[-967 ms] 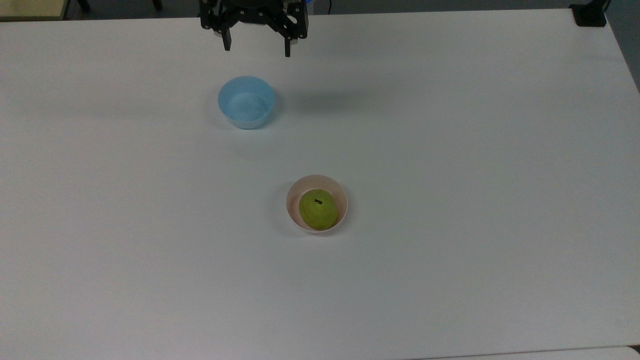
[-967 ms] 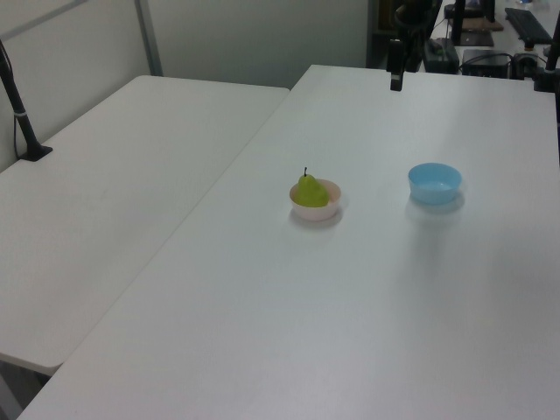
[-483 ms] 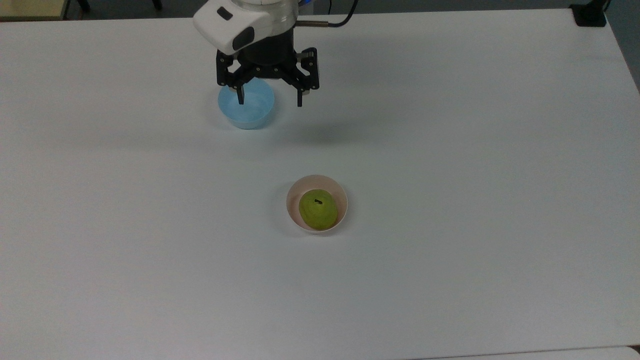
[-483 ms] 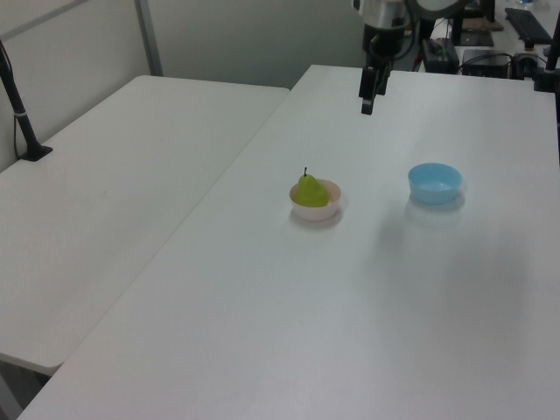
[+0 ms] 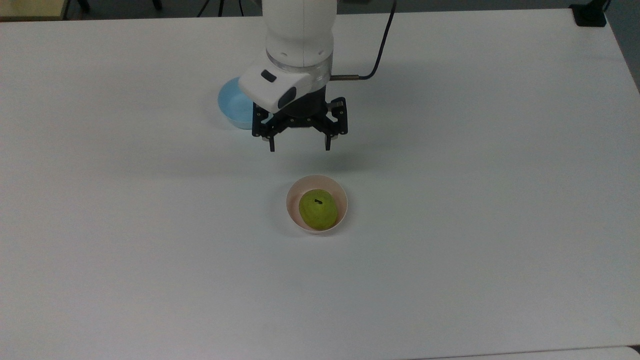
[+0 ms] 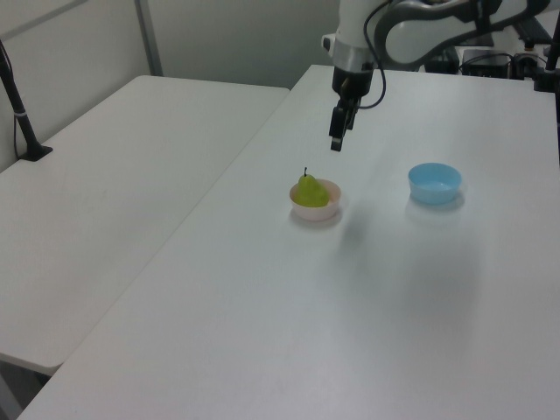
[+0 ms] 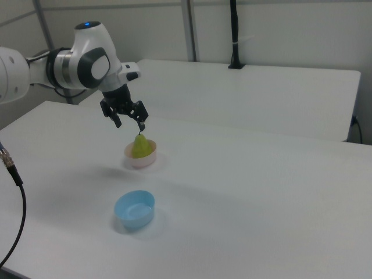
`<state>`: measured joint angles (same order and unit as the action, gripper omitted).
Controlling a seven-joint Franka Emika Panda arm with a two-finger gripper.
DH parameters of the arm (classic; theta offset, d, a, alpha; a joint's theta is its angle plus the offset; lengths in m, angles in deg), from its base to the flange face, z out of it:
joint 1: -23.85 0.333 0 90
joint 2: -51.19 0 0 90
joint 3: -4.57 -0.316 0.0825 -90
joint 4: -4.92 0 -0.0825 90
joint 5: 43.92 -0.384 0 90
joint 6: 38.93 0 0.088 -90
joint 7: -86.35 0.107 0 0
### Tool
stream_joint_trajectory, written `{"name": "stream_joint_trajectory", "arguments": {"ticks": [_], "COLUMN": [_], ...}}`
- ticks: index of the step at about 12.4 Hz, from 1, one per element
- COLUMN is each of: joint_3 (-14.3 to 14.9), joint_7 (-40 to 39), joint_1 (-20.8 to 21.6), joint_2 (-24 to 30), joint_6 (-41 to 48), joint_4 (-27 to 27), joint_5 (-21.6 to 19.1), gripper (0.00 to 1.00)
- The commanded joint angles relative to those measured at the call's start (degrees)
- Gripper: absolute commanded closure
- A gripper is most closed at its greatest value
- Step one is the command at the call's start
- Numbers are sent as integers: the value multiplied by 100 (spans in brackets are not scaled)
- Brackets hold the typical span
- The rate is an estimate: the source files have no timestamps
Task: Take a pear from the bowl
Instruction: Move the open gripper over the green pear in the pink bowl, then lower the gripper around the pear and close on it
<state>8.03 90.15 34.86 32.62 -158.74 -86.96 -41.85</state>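
Observation:
A yellow-green pear with a short dark stem sits upright in the pale pink bowl near the middle of the white table. My gripper hangs open and empty in the air, fingers pointing down. In the top view it is above the bowl in the picture, short of it. In the right view it hovers just above and slightly left of the pear's stem.
A light blue bowl stands empty on the table, partly covered by my arm in the top view. A second white table adjoins at the left view's left. A black cable trails from the wrist.
My arm has swept from the table's far edge past the blue bowl toward the pink bowl, staying open. The pear and both bowls have not moved.

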Motion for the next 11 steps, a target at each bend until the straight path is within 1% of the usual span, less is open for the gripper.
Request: {"name": "stream_joint_trajectory", "arguments": {"ticks": [1,5,7,9,11], "joint_3": [50,50,50,59,59], "joint_7": [-81,-81,-81,-81,-81], "joint_1": [77,174,209,218,218], "joint_2": [-427,-937,-1095,-1140,-1209], "joint_6": [-665,-1175,-1351,-1474,-1519], "joint_4": [100,100,100,100,100], "joint_5": [-31,-22,-5,4,4], "gripper": [0,0,6,10,10]}}
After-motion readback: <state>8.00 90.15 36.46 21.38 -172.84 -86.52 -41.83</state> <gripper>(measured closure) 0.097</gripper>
